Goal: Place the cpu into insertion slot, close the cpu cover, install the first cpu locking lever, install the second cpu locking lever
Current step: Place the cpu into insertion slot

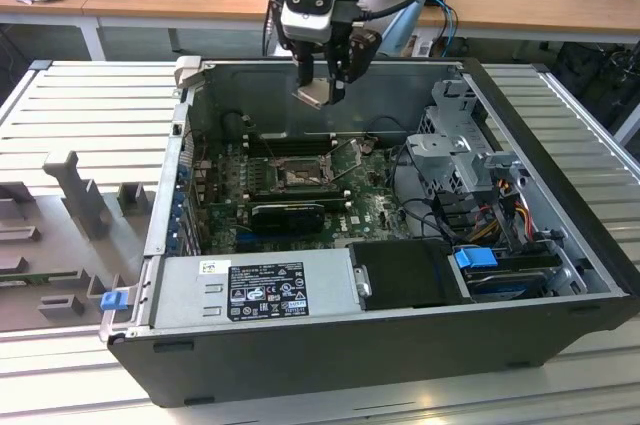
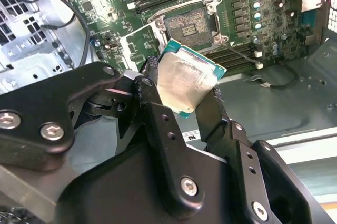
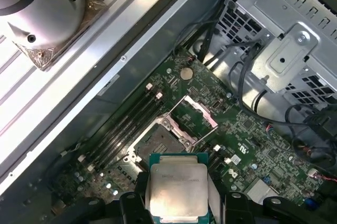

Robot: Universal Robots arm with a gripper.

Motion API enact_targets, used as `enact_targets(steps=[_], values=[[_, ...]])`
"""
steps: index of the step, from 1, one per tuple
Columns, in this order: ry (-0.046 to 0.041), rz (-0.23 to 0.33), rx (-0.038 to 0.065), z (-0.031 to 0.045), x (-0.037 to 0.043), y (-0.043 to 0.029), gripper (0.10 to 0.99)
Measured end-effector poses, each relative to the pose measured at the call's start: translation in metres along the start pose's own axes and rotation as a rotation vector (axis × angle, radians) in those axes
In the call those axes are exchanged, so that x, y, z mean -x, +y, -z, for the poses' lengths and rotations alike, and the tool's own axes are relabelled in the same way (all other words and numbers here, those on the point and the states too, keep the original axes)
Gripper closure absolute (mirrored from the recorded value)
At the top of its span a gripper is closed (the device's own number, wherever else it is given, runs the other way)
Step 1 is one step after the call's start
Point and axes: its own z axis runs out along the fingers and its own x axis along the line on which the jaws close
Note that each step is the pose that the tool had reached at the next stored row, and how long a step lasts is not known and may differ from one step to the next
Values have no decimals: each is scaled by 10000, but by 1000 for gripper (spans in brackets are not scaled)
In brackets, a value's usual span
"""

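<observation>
Two fingers (image 2: pixel 158 116) clamped on the cpu (image 2: pixel 185 83) edges, above the motherboard (image 2: pixel 234 37). First wrist view: insertion slot (image 3: pixel 158 142) empty, cpu cover (image 3: pixel 204 112) swung open. Exterior view adds the surrounding case (image 1: pixel 400 350).

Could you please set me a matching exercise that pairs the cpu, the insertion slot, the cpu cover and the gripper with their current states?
Things:
1. cpu
2. insertion slot
3. cpu cover
4. gripper

States:
A. swung open beside the slot
B. shut on the cpu
C. held in the air, silvery top showing
D. uncovered and empty

Pairs: 1-C, 2-D, 3-A, 4-B
</observation>
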Motion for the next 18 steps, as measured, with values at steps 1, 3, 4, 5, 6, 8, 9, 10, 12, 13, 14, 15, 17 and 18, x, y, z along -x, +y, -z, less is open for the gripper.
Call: enact_targets(steps=[1,3,4,5,6,8,9,10,12,13,14,15,17,18], values=[[-7,-87,1,-2,0,0,561],[-21,-243,3,-7,0,0,561],[-24,-272,3,-10,0,-1,561],[-25,-286,5,-14,0,-1,561],[-27,-310,5,-18,0,-2,561],[-32,-355,6,-24,0,-2,561],[-32,-369,7,-27,0,-2,561],[-34,-392,8,-34,1,-3,561],[-37,-422,8,-50,1,-4,561],[-38,-432,8,-57,1,-5,561],[-39,-453,9,-69,1,-6,561],[-47,-522,9,-78,1,-7,561],[-64,-714,13,-83,1,-8,561],[-79,-886,16,-86,1,-8,561]])
